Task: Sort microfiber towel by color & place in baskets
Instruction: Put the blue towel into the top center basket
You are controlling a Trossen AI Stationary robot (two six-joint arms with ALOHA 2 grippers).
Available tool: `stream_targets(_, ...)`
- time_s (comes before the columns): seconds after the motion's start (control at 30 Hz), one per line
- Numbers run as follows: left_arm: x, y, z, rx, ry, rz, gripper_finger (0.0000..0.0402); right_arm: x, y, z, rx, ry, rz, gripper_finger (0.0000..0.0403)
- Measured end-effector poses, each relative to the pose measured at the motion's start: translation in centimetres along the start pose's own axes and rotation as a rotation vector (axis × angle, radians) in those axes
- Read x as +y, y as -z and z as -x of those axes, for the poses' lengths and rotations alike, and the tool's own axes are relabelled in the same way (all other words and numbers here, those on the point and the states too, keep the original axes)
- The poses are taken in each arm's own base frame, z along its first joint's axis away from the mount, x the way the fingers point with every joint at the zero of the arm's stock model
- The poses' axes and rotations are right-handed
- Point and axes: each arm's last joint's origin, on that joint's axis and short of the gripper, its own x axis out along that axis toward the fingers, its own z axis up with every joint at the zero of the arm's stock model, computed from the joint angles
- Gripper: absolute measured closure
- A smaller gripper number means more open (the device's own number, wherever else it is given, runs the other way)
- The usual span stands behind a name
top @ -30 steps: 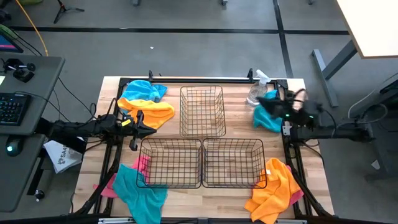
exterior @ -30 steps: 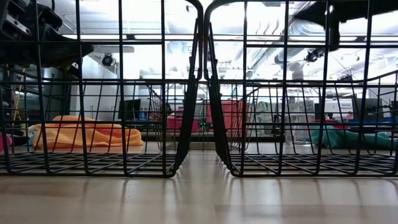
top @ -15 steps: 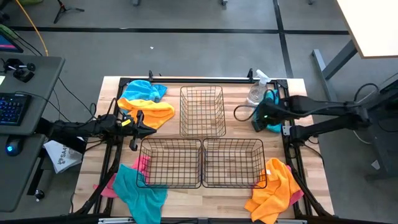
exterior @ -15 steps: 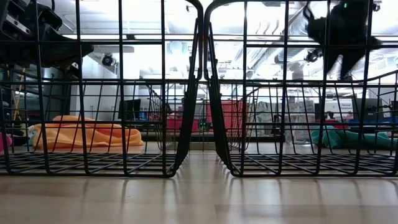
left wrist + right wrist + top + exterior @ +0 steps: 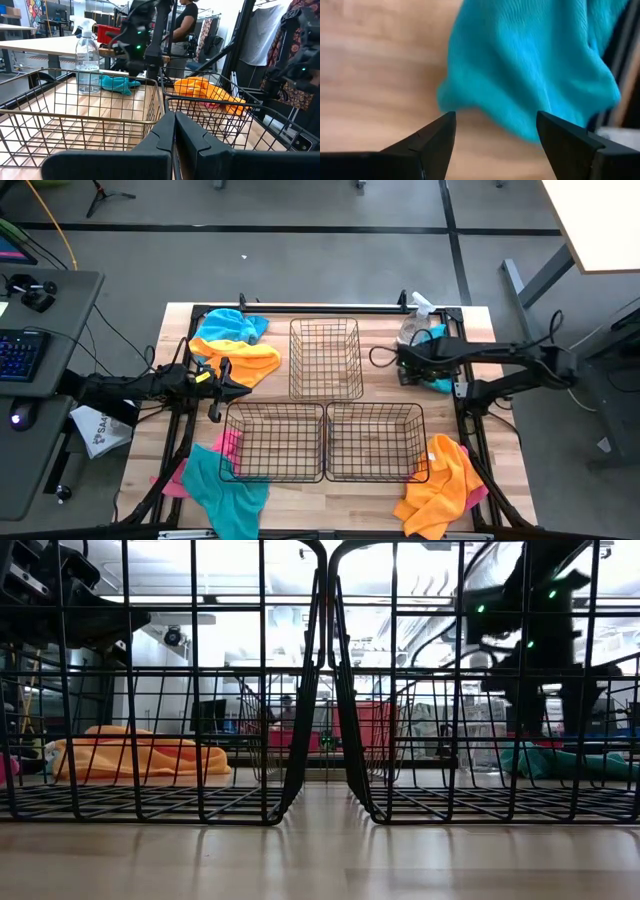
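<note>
While the teal towel [image 5: 530,65] lies crumpled at the upper right of the table, the right gripper [image 5: 495,132] hangs over it, fingers wide apart, holding nothing.

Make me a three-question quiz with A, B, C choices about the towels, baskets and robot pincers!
1. Where is the spray bottle?
A. far right corner of the table
B. inside a basket
C. on the floor

2. How many wire baskets?
A. two
B. three
C. five

3. The right pincer is:
A. shut on an orange towel
B. open over a teal towel
C. holding the bottle

Answers: 1 A, it stands by the table's far right edge. 2 B, one behind and two in front. 3 B, its fingers stand apart above teal cloth.
</note>
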Motion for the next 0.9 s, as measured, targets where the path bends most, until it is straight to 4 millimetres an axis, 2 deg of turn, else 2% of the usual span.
stream_targets(0.23,0.0,0.0,0.0,0.000,0.000,0.000,0.0401,0.4,-2.8,-2.4,-0.001,0.016,0.036,0.0130)
stream_targets(0.47,0.0,0.0,0.0,0.000,0.000,0.000,0.0401,0.7,-3.4,-4.2,0.079,0.050,0.143,0.0132)
stream_targets(0.53,0.0,0.0,0.0,0.000,0.000,0.000,0.0401,1.0,-3.4,-4.5,0.102,0.039,0.188,0.0145)
stream_targets(0.63,0.0,0.0,0.0,0.000,0.000,0.000,0.0401,1.3,-2.9,-4.5,0.121,0.043,0.259,0.0210)
stream_targets(0.77,0.0,0.0,0.0,0.000,0.000,0.000,0.0401,1.4,-1.6,-3.3,0.112,0.046,0.328,0.0368)
stream_targets(0.8,0.0,0.0,0.0,0.000,0.000,0.000,0.0401,1.5,-1.4,-2.7,0.098,0.034,0.341,0.0382)
stream_targets(0.9,0.0,0.0,0.0,0.000,0.000,0.000,0.0401,1.4,-0.6,0.6,0.070,-0.003,0.339,0.0382)
